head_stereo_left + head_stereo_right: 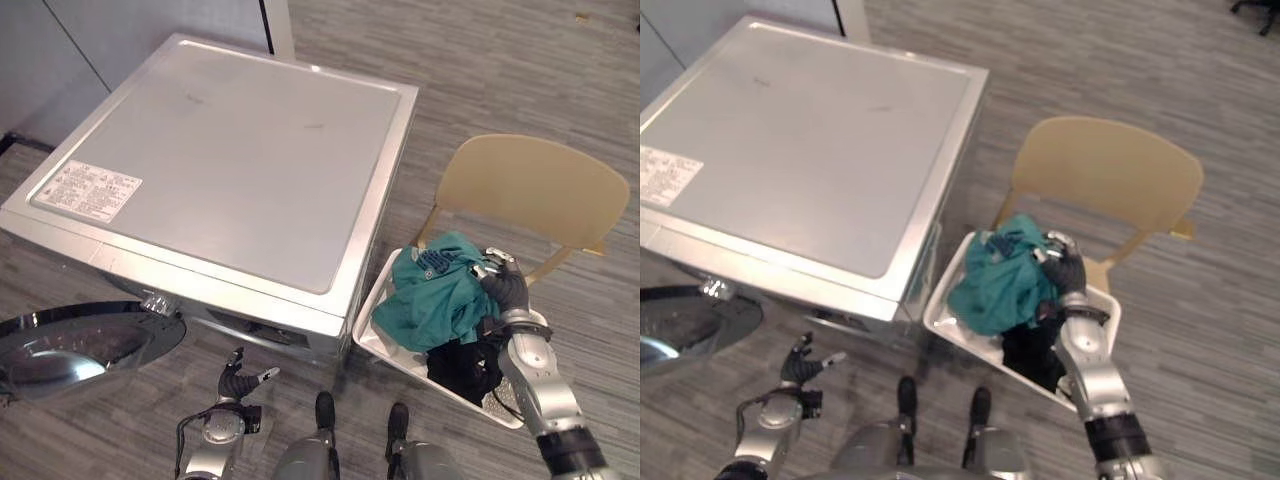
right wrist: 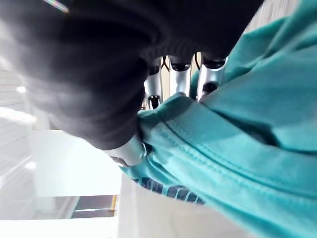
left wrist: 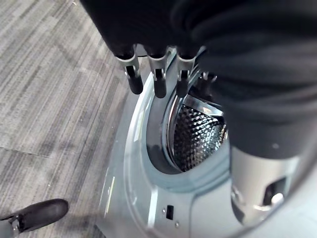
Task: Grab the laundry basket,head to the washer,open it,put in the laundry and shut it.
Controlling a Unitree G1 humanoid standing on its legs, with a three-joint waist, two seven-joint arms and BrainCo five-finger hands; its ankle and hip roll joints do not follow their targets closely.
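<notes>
Apparently teal garment (image 1: 435, 300) atop white laundry basket (image 1: 376, 335).

Tan chair (image 1: 540, 190) on grey plank floor (image 1: 500, 60).

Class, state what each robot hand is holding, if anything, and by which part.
The right hand grips the teal garment at its upper edge, over the basket. The left hand holds nothing.

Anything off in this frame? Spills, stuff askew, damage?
Nothing spilled or damaged. The white laundry basket sits on the tan plastic chair, beside the silver washer, whose door hangs open. The right hand grips the teal shirt.
</notes>
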